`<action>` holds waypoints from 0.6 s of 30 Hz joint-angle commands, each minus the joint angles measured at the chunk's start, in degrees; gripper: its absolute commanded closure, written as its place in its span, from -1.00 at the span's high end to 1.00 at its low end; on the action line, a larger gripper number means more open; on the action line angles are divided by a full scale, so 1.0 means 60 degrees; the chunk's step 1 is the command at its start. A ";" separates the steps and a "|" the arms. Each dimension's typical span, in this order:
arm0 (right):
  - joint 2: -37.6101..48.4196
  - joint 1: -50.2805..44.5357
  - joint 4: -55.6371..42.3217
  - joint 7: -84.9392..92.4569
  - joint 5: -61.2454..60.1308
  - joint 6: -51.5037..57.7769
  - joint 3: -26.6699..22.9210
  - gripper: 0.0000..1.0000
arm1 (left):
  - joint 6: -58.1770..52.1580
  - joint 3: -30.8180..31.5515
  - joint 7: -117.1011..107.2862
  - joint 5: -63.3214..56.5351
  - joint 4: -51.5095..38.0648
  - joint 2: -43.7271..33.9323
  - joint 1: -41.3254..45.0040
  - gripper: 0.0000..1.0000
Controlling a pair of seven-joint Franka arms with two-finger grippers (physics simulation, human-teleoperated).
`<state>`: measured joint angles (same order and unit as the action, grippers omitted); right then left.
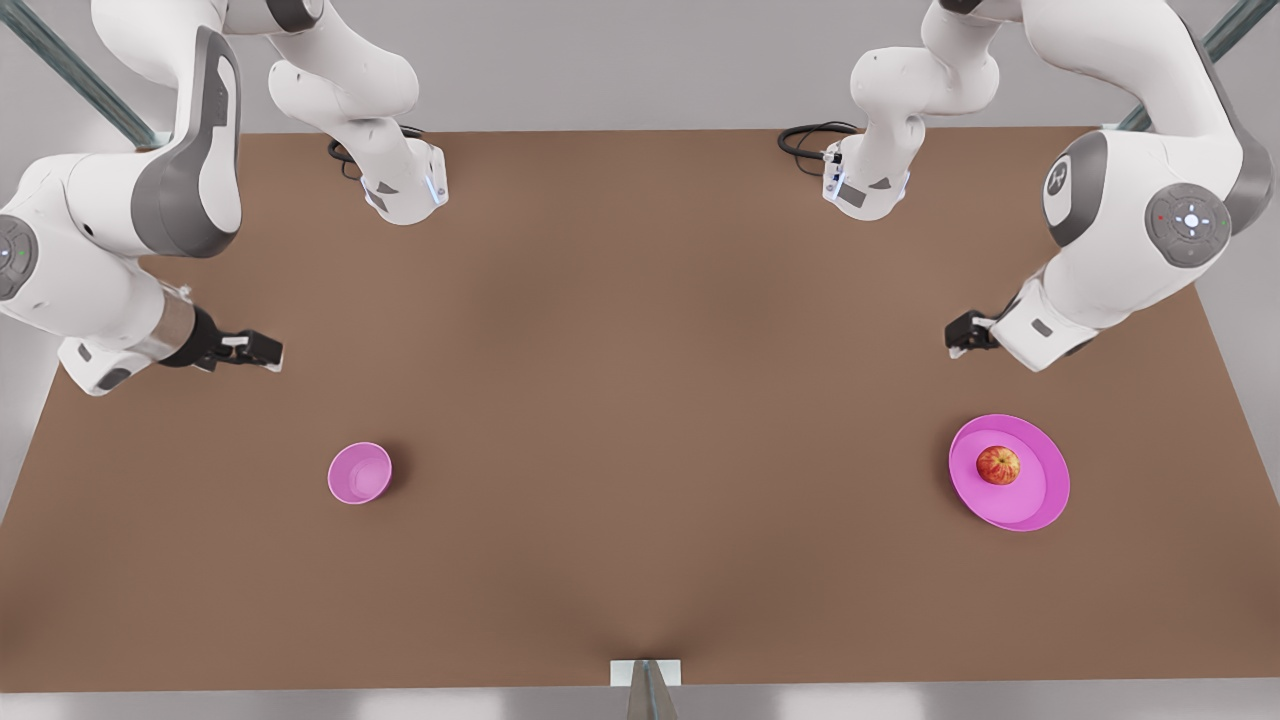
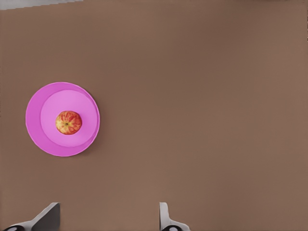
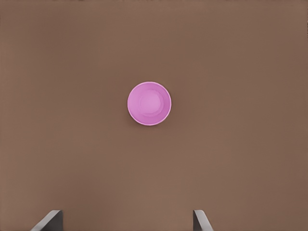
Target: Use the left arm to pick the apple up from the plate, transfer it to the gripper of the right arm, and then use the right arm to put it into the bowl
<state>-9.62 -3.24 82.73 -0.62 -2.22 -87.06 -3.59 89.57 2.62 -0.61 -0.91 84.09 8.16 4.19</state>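
On the brown table (image 1: 640,400), we see the apple (image 1: 998,465) sitting near the plate's (image 1: 1040,500) centre, with the bowl (image 1: 359,473) well apart at its 9 o'clock. Our left gripper (image 1: 962,335) hangs at the plate's 11 o'clock, fingers (image 2: 48,216) apart. Our right gripper (image 1: 262,352) waits at the bowl's 11 o'clock, fingers spread.

A simulated robot test bench: a bare brown table (image 1: 640,400) under plain grey walls, two white Franka arms mounted at its far edge, metal frame struts (image 1: 70,70) in the corners, and black cables (image 1: 805,140) by both bases.
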 commanded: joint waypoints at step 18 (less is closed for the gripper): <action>-0.0052 0.0042 -0.0005 0.0103 -0.0026 -0.0505 -0.0032 1.00 | 0.7117 -0.1067 0.3002 0.1265 0.2596 0.3782 -0.2397 1.00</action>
<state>-9.98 -2.98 82.73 -0.46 -2.32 -89.93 -3.77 127.42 -3.78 7.48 6.40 99.69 30.73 -10.00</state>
